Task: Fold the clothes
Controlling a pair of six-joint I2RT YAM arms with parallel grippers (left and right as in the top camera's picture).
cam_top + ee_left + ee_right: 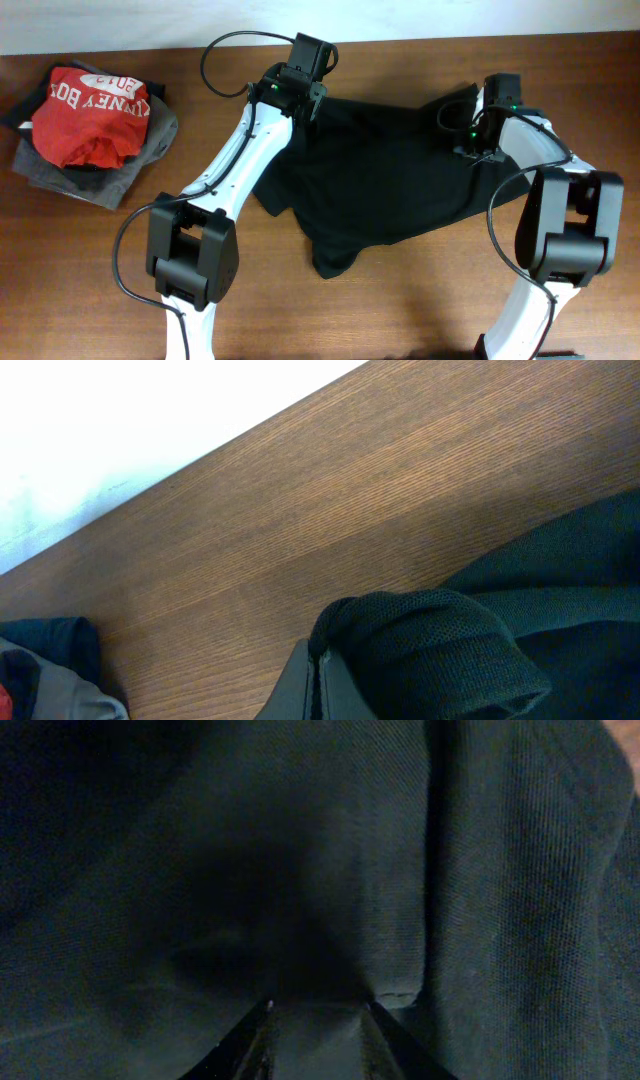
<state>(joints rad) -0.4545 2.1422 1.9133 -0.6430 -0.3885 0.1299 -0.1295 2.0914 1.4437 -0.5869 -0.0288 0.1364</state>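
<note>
Black cloth fills the right wrist view, lying right up against the lens: it is the top (300,870), with a seam running down its right part. At the bottom edge the right gripper (315,1035) shows two dark fingers (245,1045) standing partly apart, and cloth fills the gap between them. Whether they clamp it or only press into it I cannot tell. In the left wrist view a bunched knob of the same top (430,650) sits at the tip of the left gripper (318,685), whose jaws are closed and pinch that fold. Bare wood of the table (300,510) runs behind it to a white wall. From overhead the top (380,170) lies spread in the middle of the table (400,310), towards the far side, rumpled, with one part trailing towards the near edge. The left gripper (303,103) is at its far left corner, and the right gripper (478,142) is over its right edge, so the two arms frame the garment from either side. Well apart, at the left end of the table, a red shirt (90,115) with white lettering lies crumpled on top of a grey garment (130,170). A corner of that pile also shows at the bottom left of the left wrist view.
</note>
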